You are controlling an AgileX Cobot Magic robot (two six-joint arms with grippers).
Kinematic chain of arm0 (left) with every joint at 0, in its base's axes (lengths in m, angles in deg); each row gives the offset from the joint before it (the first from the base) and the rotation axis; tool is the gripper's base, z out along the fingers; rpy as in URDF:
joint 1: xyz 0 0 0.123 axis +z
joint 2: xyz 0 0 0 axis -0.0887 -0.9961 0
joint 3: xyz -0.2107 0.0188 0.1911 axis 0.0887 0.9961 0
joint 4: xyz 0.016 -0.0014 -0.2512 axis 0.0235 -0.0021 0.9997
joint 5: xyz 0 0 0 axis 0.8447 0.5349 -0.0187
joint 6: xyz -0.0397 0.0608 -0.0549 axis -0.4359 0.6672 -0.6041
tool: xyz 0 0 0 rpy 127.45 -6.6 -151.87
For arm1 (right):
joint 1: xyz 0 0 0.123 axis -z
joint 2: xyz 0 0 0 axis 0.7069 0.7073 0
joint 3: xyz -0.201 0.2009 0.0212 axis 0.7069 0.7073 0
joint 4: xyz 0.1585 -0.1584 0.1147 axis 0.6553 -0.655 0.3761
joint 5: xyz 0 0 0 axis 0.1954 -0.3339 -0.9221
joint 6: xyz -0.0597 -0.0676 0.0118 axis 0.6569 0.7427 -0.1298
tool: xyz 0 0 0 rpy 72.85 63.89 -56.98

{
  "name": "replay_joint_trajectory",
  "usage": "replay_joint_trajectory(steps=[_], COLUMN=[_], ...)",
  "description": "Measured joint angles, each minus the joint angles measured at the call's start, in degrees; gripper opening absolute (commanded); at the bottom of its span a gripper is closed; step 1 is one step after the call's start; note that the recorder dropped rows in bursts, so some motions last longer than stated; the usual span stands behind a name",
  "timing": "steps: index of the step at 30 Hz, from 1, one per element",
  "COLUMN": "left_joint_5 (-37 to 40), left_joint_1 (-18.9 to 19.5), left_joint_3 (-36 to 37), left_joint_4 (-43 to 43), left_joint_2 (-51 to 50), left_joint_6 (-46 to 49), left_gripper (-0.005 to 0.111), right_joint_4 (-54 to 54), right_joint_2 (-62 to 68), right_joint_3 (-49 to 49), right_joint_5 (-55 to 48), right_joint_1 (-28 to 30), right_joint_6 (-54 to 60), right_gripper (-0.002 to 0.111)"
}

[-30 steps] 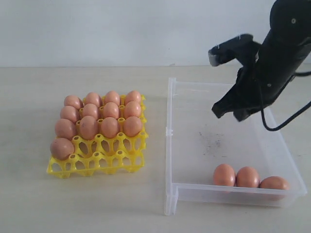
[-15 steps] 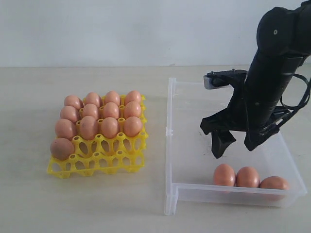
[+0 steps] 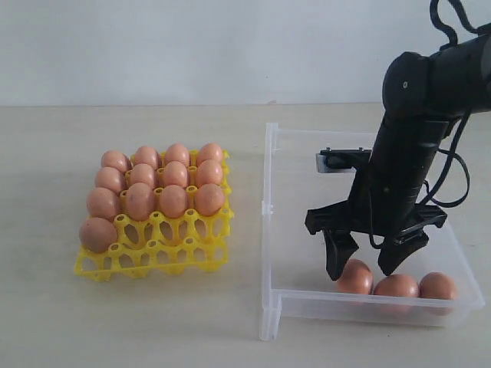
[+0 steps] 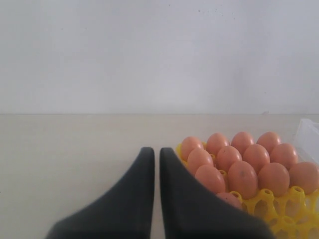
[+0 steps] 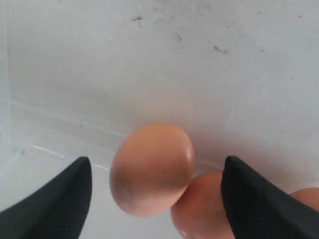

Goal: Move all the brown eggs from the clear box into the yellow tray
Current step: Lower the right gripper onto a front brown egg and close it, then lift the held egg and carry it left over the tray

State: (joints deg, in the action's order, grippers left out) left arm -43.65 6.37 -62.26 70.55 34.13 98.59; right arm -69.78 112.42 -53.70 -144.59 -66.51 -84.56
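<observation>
The yellow tray (image 3: 173, 249) sits on the left with several brown eggs (image 3: 157, 188) filling its back rows and one at its front left corner. The clear box (image 3: 270, 230) lies on the right, with three brown eggs along its near wall: one on the left (image 3: 357, 280), one in the middle (image 3: 397, 286) and one on the right (image 3: 438, 285). My right gripper (image 3: 360, 268) is open, low in the box, and straddles the left egg (image 5: 152, 168) without touching it. My left gripper (image 4: 155, 150) is shut and empty beside the tray (image 4: 279, 209). It is out of the exterior view.
The box floor (image 3: 307, 222) behind the gripper carries dark scuff marks. The tray's front rows hold open cups (image 3: 184, 245). A corner of the clear box (image 4: 309, 134) shows in the left wrist view. A pale wall stands behind the table.
My right arm has come down and forward from above the box's back part to its near wall. The open fingers now flank the leftmost egg. The middle and right eggs in the box have shifted a little.
</observation>
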Motion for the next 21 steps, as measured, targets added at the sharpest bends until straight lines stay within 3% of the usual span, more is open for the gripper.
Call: replay_joint_trajectory(steps=[3,8,17,19,20,21], left_joint_5=[0.0,0.0,0.0,0.0,0.0,0.0], left_joint_1=[0.0,0.0,0.0,0.0,0.0,0.0], left_joint_3=[0.0,0.0,0.0,0.0,0.0,0.0], left_joint_4=[0.0,0.0,0.0,0.0,0.0,0.0], left_joint_2=[0.0,0.0,0.0,0.0,0.0,0.0], left_joint_6=[0.0,0.0,0.0,0.0,0.0,0.0], left_gripper=[0.004,0.004,0.004,0.004,0.004,0.004], right_joint_4=[0.0,0.2,0.9,0.9,0.9,0.9], right_joint_2=[0.0,1.8,3.9,3.9,3.9,3.9], right_joint_3=[0.0,0.0,0.0,0.0,0.0,0.0], right_joint_5=[0.6,0.6,0.9,1.0,1.0,1.0], right_joint_1=[0.0,0.0,0.0,0.0,0.0,0.0], right_joint_6=[0.0,0.0,0.9,1.1,1.3,3.3], right_gripper=[0.064,0.050,0.048,0.026,0.000,0.000])
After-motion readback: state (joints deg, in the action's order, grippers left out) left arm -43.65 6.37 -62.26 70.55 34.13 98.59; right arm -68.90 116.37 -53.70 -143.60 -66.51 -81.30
